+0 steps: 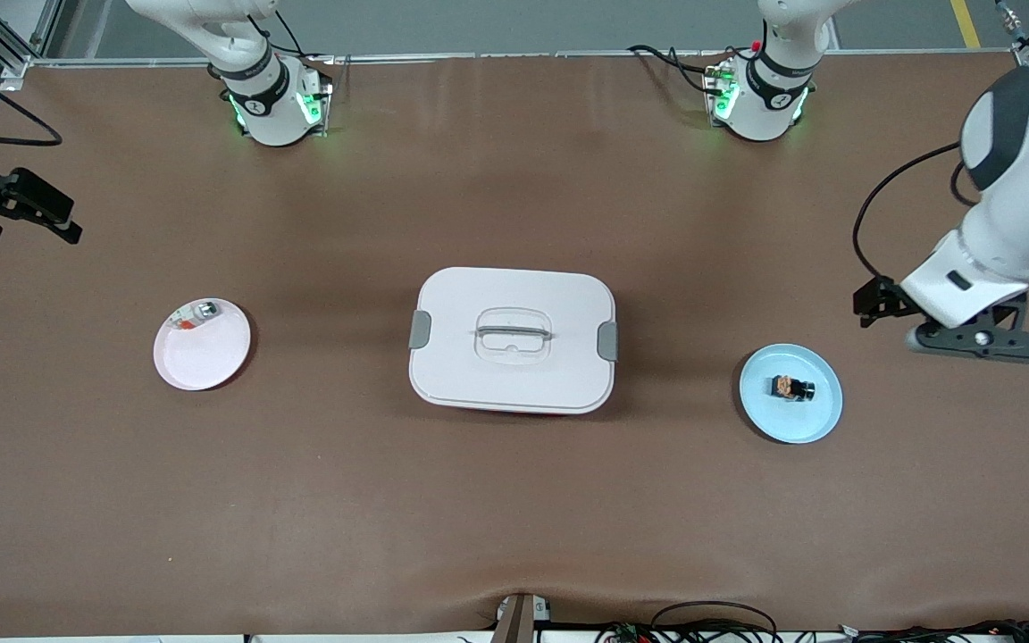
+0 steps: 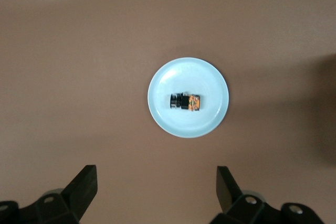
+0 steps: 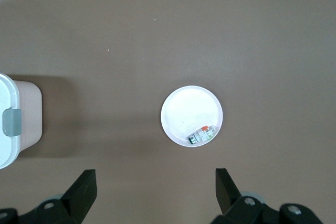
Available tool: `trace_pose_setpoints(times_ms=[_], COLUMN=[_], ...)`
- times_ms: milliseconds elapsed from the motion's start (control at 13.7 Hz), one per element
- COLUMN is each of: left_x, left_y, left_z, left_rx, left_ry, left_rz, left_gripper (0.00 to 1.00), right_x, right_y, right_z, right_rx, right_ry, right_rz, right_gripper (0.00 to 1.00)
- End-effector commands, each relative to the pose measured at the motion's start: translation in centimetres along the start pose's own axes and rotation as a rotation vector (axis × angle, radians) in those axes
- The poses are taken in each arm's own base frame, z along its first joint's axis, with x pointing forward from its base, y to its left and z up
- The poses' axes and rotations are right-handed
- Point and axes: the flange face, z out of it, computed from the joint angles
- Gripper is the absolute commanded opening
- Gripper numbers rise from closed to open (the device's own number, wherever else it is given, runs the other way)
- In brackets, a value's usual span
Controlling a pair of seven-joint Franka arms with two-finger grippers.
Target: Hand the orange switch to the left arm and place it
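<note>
The orange switch (image 1: 790, 388), a tiny black block with orange markings, lies on a light blue plate (image 1: 814, 415) toward the left arm's end of the table. The left wrist view shows the switch (image 2: 185, 102) lying on that plate (image 2: 178, 74). My left gripper (image 1: 979, 341) hangs high over bare table beside the plate, open and empty (image 2: 156, 187). The white box (image 1: 513, 339) stands shut at the table's middle. My right gripper (image 1: 5, 205) is over the right arm's end of the table, open and empty (image 3: 156, 187).
A pale pink plate (image 1: 197, 362) toward the right arm's end holds a small silver-green piece with a red bit (image 1: 197, 313). The right wrist view shows that plate (image 3: 184, 108), the piece (image 3: 202, 135) and a corner of the box (image 3: 13, 121).
</note>
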Motion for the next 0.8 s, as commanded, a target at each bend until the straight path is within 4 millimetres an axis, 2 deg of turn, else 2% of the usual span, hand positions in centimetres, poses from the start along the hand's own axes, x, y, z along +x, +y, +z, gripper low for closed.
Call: trace_pose_setpoints(times_ms=[0,146,292,437,583,729], left_x=[-0.3,-0.6,-0.7,-0.9,-2.3,-3.4], left_y=[-1.1,-1.6,-2.0,-4.3,-4.4,-3.2], left_z=[-3.9,-5.8,-6.8,-6.9,-8.6,-9.6], left_rx=[-0.023,-0.021,-0.014,0.001,0.036,0.028], left_ry=[-0.014,-0.026,-0.013,-0.012,-0.002,-0.029], left_rz=[-0.070,-0.075,-0.076,-0.115,-0.137,-0.128], left_gripper=[1.00,1.00,1.00,1.00,1.00,1.00], right_x=[0.1,0.1,0.1,0.1,0.1,0.1], right_y=[0.5,0.5,0.4,0.4,0.3,0.3], right_z=[-0.5,-0.5,-0.5,-0.5,-0.4,-0.4], right_rx=[-0.013,-0.015,-0.013,-0.013,-0.013,-0.013], right_ry=[0.000,0.000,0.000,0.000,-0.002,-0.002], right_rz=[0.005,0.005,0.003,0.005,0.003,0.003], right_gripper=[1.00,1.00,1.00,1.00,1.00,1.00])
